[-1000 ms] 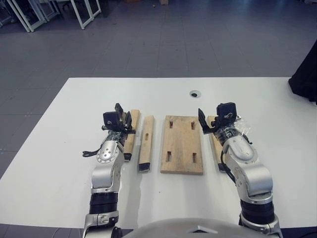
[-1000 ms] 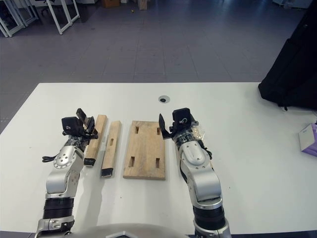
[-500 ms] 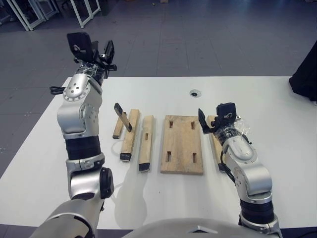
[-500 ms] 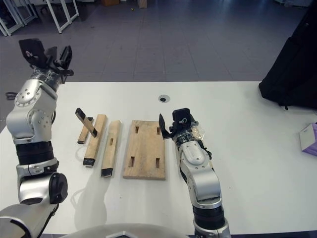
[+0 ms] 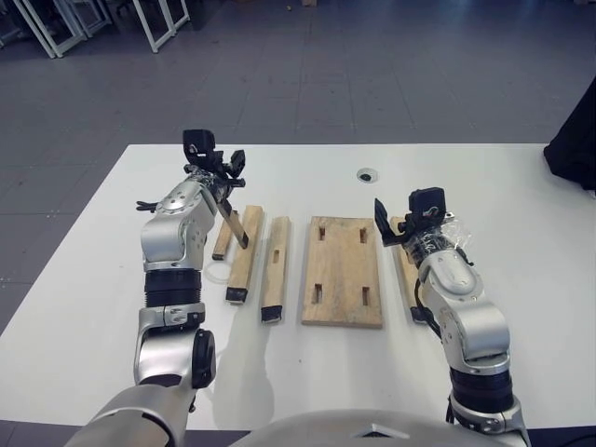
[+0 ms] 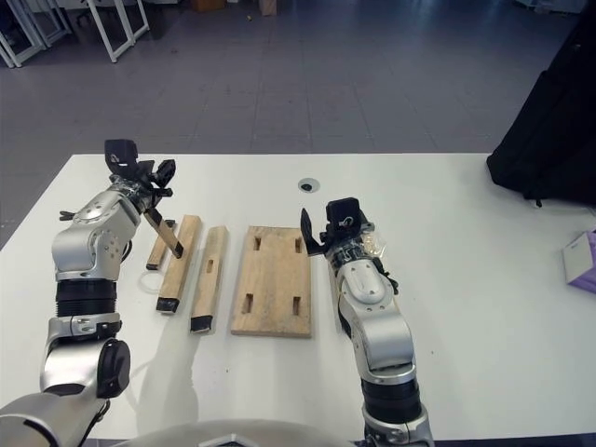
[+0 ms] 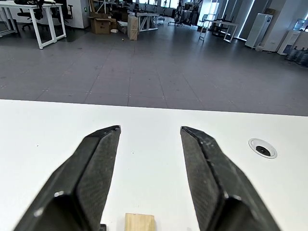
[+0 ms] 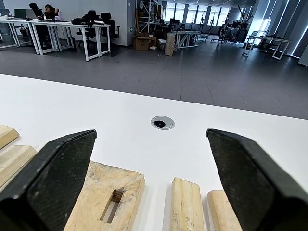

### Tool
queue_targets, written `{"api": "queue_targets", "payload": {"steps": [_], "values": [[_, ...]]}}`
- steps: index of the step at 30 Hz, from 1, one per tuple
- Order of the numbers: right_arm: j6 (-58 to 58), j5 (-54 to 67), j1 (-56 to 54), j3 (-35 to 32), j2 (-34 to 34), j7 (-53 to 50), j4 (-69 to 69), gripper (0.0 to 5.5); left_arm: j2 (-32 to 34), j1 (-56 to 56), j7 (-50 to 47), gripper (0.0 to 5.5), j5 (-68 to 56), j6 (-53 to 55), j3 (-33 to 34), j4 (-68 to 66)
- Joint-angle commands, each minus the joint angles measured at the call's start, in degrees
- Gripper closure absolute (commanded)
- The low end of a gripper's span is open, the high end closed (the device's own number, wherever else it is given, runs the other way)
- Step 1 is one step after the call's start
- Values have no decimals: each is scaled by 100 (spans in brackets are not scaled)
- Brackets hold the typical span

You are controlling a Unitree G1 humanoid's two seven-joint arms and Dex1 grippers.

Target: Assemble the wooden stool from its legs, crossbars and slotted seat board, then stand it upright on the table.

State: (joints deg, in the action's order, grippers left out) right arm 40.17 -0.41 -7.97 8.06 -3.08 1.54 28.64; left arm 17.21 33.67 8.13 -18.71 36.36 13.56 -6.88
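Two pincers hover over a white bench (image 5: 521, 214) where the parts of a wooden stool lie unassembled.

The slotted seat board (image 5: 342, 270) lies flat at the middle of the bench, its four slots facing up. Just to its left lie the inner leg (image 5: 274, 270) and, beside that, the outer leg (image 5: 244, 256), both pointing away from the robot with dark ends at the near side. A short piece (image 5: 222, 242) rests just beyond the outer leg, farther left. A dark bar (image 5: 233, 222) stands tilted over the far end of the outer leg.

The left pincer (image 7: 150, 129) hangs above the far ends of these parts, its fingers (image 7: 96, 168) spread apart with nothing between them; a pale wooden end shows just below. Whether it touches the top of the dark bar cannot be told.

The right pincer (image 8: 151, 137) hovers at the seat board's far right corner, spread wide and gripping nothing. Beneath that arm, just right of the board, lie two further wooden pieces (image 8: 186, 207), side by side. A round cable port (image 5: 366, 174) is set into the bench beyond the board.
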Motion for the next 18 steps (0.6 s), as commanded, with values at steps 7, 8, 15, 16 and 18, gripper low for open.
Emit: {"api": "queue_targets", "payload": {"steps": [7, 8, 15, 16, 18], "values": [[134, -79, 288, -16, 4, -94, 345, 130, -477, -3453, -1160, 177, 269, 1264, -380, 4990], [146, -75, 300, -4, 3, -91, 362, 130, -511, -4144, -1105, 177, 318, 1243, -571, 5090], [214, -2, 247, 6, -100, 31, 367, 130, -524, -5725, -1061, 177, 590, 1413, -1214, 4621], [233, -4, 241, 4, -112, 49, 380, 130, -508, -5686, -1049, 177, 641, 1431, -1222, 4472], [260, -2, 218, -8, -137, 89, 384, 130, -503, -5559, -1025, 177, 716, 1465, -1227, 4158]]}}
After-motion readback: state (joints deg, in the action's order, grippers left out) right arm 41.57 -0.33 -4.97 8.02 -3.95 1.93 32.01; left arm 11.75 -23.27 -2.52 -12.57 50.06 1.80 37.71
